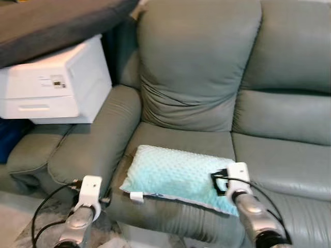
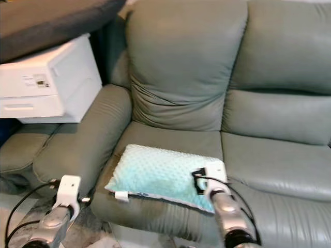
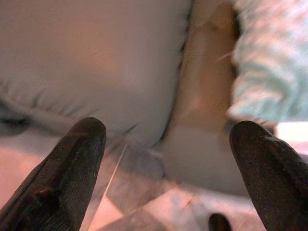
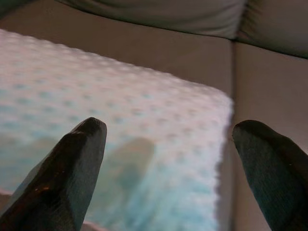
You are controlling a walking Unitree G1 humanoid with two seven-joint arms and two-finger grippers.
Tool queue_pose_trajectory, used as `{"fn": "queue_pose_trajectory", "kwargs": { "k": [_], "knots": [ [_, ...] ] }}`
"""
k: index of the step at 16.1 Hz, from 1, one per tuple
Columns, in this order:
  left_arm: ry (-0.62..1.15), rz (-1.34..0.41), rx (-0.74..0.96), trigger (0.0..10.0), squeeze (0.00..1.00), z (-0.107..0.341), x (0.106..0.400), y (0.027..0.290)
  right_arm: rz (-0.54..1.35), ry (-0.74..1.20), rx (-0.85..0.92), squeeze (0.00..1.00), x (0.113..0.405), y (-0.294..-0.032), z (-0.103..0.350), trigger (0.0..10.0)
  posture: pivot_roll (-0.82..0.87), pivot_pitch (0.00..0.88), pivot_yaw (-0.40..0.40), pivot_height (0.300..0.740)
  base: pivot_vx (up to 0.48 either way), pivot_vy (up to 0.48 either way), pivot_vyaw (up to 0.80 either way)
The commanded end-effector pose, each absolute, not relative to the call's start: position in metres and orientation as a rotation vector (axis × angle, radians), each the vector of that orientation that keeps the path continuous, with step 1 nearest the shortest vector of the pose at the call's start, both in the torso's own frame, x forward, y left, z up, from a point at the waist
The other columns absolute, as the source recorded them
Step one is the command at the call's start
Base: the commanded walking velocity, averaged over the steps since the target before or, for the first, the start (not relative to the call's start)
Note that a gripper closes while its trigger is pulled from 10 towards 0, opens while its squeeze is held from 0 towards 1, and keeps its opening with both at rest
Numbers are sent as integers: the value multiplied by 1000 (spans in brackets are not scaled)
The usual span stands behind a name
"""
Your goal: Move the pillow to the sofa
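A light teal dotted pillow [image 1: 173,174] lies flat on the left seat of the grey-green sofa [image 1: 196,67], with a small white tag [image 1: 136,196] at its near left corner. My right gripper [image 4: 171,127] hovers open just over the pillow's near right corner, both fingers apart and nothing between them. It shows at that corner in the left eye view [image 1: 221,183]. My left gripper [image 3: 168,126] is open too, low down in front of the sofa's left armrest [image 1: 98,139], with the pillow's edge [image 3: 269,72] off to one side of it.
A white printer-like box [image 1: 57,82] stands left of the sofa under a dark cushion [image 1: 51,20]. A second, smaller armrest [image 1: 31,150] lies further left. Patterned floor [image 1: 46,217] shows below. The sofa's right seat [image 1: 284,160] is bare.
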State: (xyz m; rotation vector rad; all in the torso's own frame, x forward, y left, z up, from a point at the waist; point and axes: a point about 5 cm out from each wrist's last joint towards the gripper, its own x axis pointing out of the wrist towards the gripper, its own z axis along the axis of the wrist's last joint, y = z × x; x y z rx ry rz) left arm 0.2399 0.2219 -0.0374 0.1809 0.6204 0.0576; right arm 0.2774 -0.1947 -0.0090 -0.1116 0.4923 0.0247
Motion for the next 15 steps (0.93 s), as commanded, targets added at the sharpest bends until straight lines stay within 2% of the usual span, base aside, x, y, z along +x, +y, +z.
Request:
{"fn": "queue_pose_trajectory", "kwargs": {
  "k": [1, 3, 6, 7, 10, 15],
  "knots": [
    [650, 80, 212, 10000, 0, -39, 238, 227, 8, 536, -105, 0, 276, -193, -14, 10000, -36, 0, 47, 740, 0, 0, 0],
    [701, 98, 214, 10000, 0, -45, 233, 227, -43, 600, -99, 0, 271, -194, -22, 10000, -32, 0, 41, 740, 0, 0, 0],
    [796, 108, 158, 10000, 0, -55, 223, 220, 15, 665, -102, 0, 261, -181, -34, 10000, -31, 0, 32, 740, 0, 0, 0],
    [810, 100, 129, 10000, 0, -57, 222, 216, -6, 675, -95, 0, 259, -185, -35, 10000, -39, 0, 32, 740, 0, 0, 0],
    [827, 95, 132, 10000, 0, -59, 220, 216, 13, 694, -127, 0, 255, -192, -38, 10000, -43, 0, 29, 740, 0, 0, 800],
    [930, 133, 133, 10000, 0, -70, 199, 225, 37, 730, -153, 0, 245, -195, -45, 10000, -53, 0, 23, 740, 0, 0, 800]
  ]
}}
